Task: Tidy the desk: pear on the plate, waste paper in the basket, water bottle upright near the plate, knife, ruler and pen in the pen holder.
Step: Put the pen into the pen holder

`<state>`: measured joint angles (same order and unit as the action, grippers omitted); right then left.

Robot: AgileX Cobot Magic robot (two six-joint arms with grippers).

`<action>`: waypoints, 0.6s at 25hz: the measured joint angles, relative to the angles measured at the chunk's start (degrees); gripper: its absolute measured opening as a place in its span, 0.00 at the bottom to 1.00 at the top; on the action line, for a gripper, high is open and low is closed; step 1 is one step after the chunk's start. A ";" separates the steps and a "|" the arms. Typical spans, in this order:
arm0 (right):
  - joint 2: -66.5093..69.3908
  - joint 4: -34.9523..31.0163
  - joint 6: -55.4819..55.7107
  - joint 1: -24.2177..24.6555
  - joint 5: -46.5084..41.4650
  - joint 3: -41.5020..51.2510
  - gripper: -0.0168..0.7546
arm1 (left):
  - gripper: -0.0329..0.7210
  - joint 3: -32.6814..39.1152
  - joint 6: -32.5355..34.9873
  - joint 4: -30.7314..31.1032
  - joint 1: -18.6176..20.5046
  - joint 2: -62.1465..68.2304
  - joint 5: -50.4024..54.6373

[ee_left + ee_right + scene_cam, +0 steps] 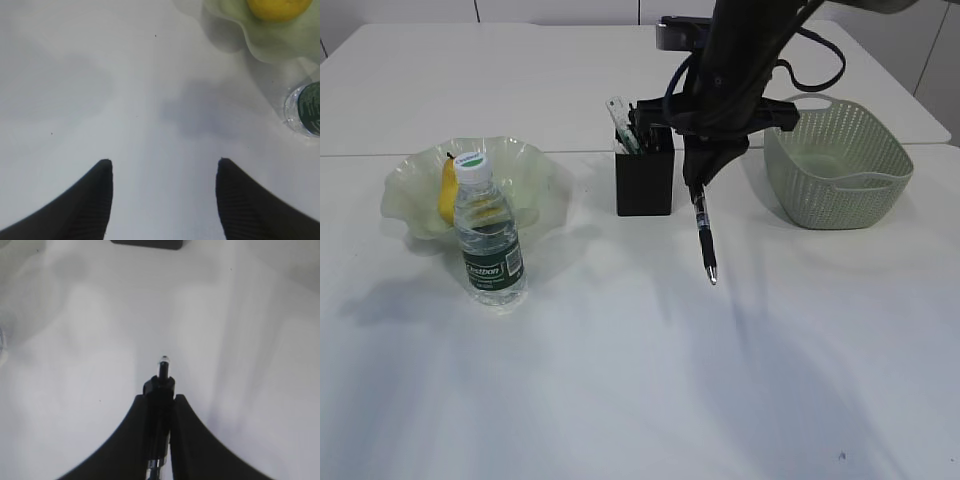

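Note:
The yellow pear (447, 190) lies in the wavy glass plate (535, 175). In front of the plate the water bottle (488, 240) stands upright. The black pen holder (644, 185) has the clear ruler (620, 118) sticking out of it; I cannot make out the knife. My right gripper (696, 180) is shut on the pen (703, 232), which hangs tip-down above the table just right of the holder. The right wrist view shows that gripper (160, 397) clamping the pen (163, 370). My left gripper (163, 167) is open over bare table, with the pear (277, 7) and bottle (306, 109) to its right.
The sage-green basket (840, 165) stands at the right, behind the pen; whether waste paper lies inside I cannot tell. The pen holder's base (147, 243) shows at the top of the right wrist view. White table spreads across the front.

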<state>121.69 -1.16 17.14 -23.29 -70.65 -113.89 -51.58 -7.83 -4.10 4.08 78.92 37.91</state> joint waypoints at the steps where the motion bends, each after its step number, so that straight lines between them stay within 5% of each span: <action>1: -0.77 0.00 0.00 0.00 -0.07 1.57 0.10 | 0.65 0.00 0.00 0.00 0.00 0.00 0.00; 8: -7.29 0.00 -0.27 0.00 1.69 12.74 0.10 | 0.65 0.00 0.00 0.00 0.00 0.00 -0.12; 15: -17.07 0.00 -1.31 0.00 14.42 32.34 0.10 | 0.65 0.00 0.00 0.00 0.00 0.00 -0.21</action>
<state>104.62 -1.16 15.83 -23.29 -56.24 -81.55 -51.58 -7.83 -4.10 4.08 78.92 37.70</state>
